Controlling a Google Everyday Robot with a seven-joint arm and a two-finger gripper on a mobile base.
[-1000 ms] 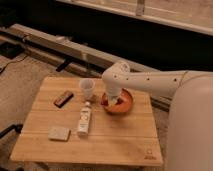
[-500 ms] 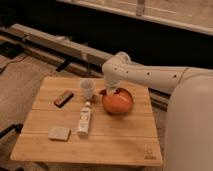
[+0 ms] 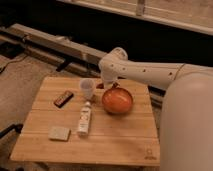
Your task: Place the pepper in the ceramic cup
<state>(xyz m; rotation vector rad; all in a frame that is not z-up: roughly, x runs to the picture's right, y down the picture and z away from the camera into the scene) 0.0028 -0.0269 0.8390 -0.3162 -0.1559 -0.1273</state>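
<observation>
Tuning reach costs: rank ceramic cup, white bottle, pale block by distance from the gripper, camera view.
Gripper hangs by the orange bowl's back-left rim.
1. Ceramic cup, just to its left.
2. White bottle, mid-table.
3. Pale block, front-left corner.

You have one wooden surface [image 3: 125, 145] carrying five loose things, one of each kind. One orange bowl [image 3: 117, 101] is your landmark. One pale cup [image 3: 87, 88] stands just left of the bowl as you see it. One white bottle [image 3: 85, 119] lies left of the bowl, toward the front edge. One dark bar [image 3: 63, 98] and one pale block [image 3: 59, 133] sit farther left of it. One gripper [image 3: 105, 85] hangs over the bowl's far-left rim, with one small dark red pepper [image 3: 100, 86] at its tip.
</observation>
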